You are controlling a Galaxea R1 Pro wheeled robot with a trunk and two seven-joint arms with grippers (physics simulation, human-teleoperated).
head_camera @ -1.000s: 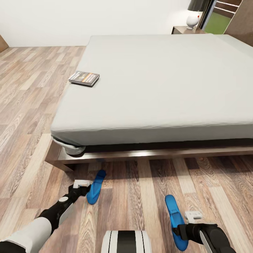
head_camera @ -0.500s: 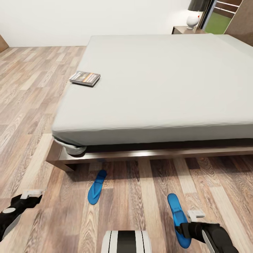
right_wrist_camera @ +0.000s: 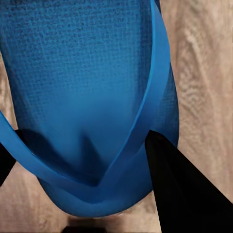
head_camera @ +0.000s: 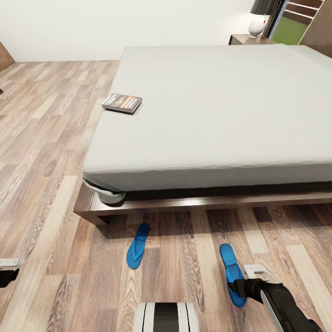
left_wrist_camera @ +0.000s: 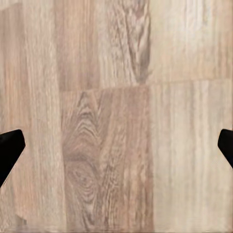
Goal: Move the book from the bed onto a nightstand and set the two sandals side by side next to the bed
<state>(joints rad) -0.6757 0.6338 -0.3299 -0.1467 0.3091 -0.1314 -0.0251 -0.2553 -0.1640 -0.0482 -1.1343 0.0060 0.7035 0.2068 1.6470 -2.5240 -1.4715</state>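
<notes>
Change since earlier frames: left arm has pulled away from the left-hand sandal toward the head view's lower-left edge; the whole view has slid, so the camera has moved too.
Right gripper (right_wrist_camera: 80, 160): pinching the right-hand sandal (head_camera: 232, 273) near its toe end; one black finger crosses the thong strap (right_wrist_camera: 145, 116) where it meets the sole, the other shows at the sole's opposite edge. Grip at the strap looks chosen to keep the flat sole from slipping.
Right-hand sandal, position: low over the wood-plank floor (head_camera: 184, 263), in front of the bed's foot end; whether it touches the floor cannot be told.
Left gripper (left_wrist_camera: 116, 145): spread wide, holding nothing, fingertips at the wrist view's two edges with bare planks between them; it sits well apart from the left-hand sandal.
Left-hand sandal (head_camera: 138, 246): lying flat on the floor just beside the bed frame (head_camera: 193, 203), toe away from the bed.
Pair spacing: sandals well apart and not parallel; judged, the held one needs bringing alongside the resting one.
Book (head_camera: 122, 103): flat on the mattress (head_camera: 216, 106) near its far left edge, untouched.
Nightstand (head_camera: 246, 39): beyond the bed's far corner, a white lamp (head_camera: 256, 26) on top; likely destination for the book.
</notes>
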